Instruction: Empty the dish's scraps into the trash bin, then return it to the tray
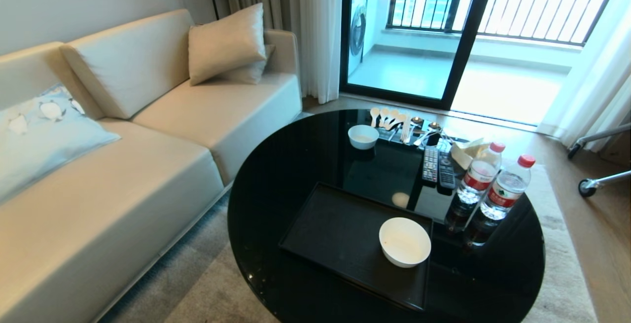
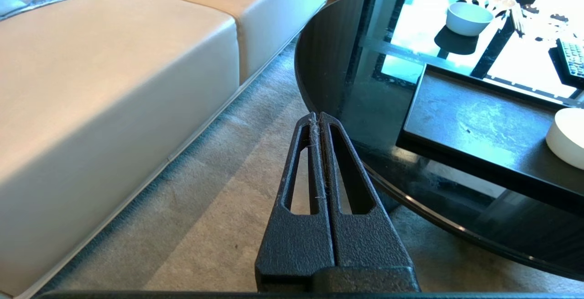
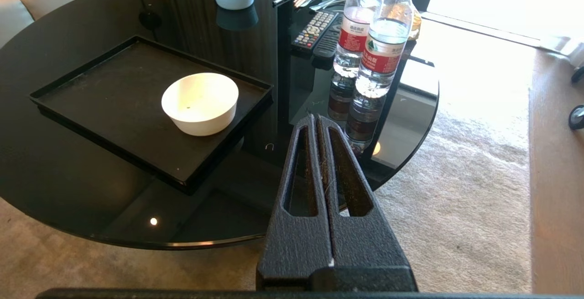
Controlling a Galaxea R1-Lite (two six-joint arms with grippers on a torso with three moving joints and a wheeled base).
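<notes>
A round black glass worktop (image 1: 296, 165) is seen beside a cream sofa (image 1: 148, 130), and on its near part a black tray (image 1: 325, 234) is laid. The dish (image 1: 404, 241) is set upright on the tray, in its right-hand portion near the right rim. Its inside is seen as nearly bare, with only a tiny dark speck visible in the right wrist view; whether faint residue remains cannot be told. A smaller white bowl (image 1: 363, 136) is placed at the far side of the worktop, with a row of pale spoons (image 1: 389, 116) just beyond it. Two remote controls (image 1: 438, 166) are laid side by side to the right of centre, and two water bottles (image 1: 490, 185) with red caps are stood close together at the right edge, a little apart from the tray. Neither arm is shown in the head view. The left gripper (image 2: 318, 117) is held off the near left edge of the worktop, above the carpet, with its fingers clenched together on nothing. The right gripper (image 3: 315, 119) is held off the near right side, pointed toward the bottles, its fingers likewise pressed together and empty.
</notes>
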